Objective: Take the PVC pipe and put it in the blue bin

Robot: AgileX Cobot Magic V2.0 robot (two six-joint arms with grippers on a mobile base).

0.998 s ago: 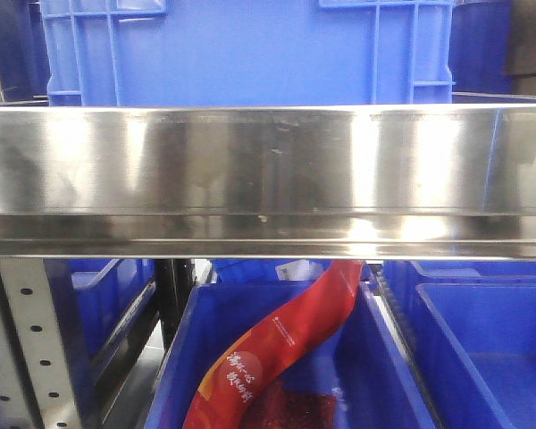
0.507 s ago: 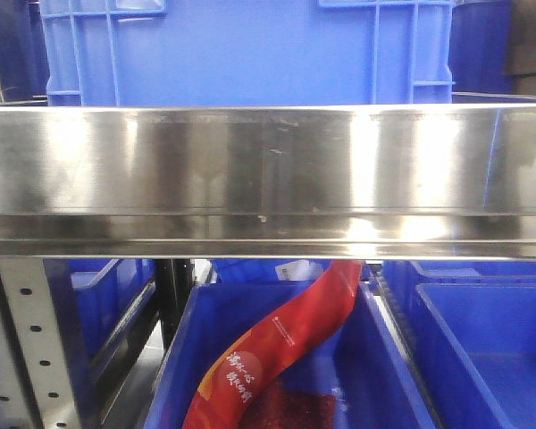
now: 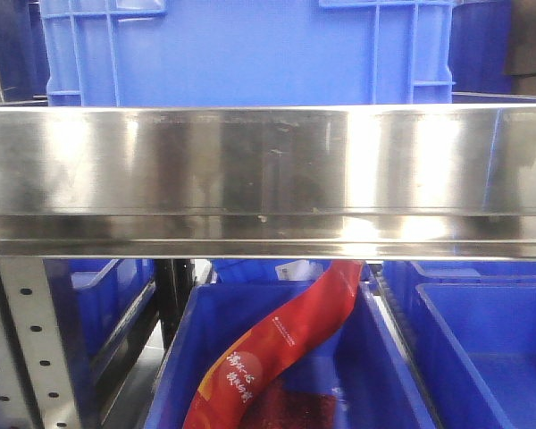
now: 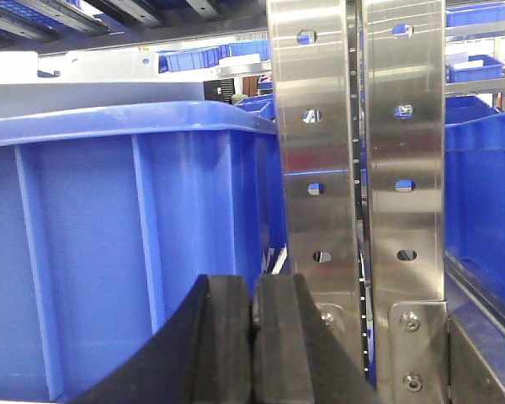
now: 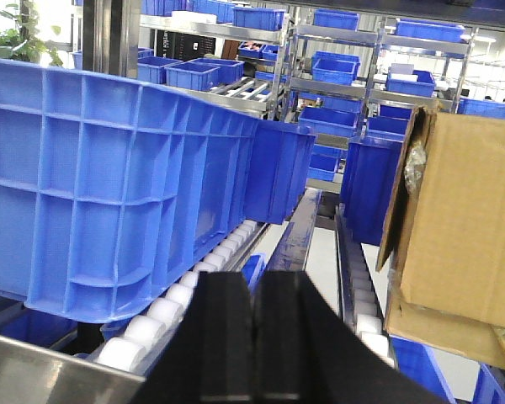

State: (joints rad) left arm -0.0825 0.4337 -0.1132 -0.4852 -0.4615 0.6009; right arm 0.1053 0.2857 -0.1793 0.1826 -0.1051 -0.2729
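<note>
Presently the left gripper (image 4: 252,337) shows its two black fingers (image 4: 219,345) pressed flat together, with nothing between them. Directly beyond them stands the ribbed wall of a blue bin (image 4: 126,244), and just to its right a pair of perforated steel uprights (image 4: 358,168) rise from bolted brackets. More blue crates sit on racks in the far background of this view.

The right gripper (image 5: 254,337) is likewise fully closed, its fingers (image 5: 223,345) meeting along a central seam and holding nothing. Ahead and to the left, a large blue crate (image 5: 109,194) rests on white conveyor rollers (image 5: 164,316). A second, smaller crate (image 5: 278,172) sits behind it on the same lane. To the right, a brown cardboard box (image 5: 463,227) with an open flap occupies the neighbouring lane.

From the front-facing view, a brushed steel shelf rail (image 3: 268,179) spans the frame, with a blue container (image 3: 250,54) standing above it. Below the rail, a lower blue bin (image 3: 384,357) holds a red printed bag (image 3: 277,357) leaning diagonally.

The PVC pipe cannot be located in any view.
</note>
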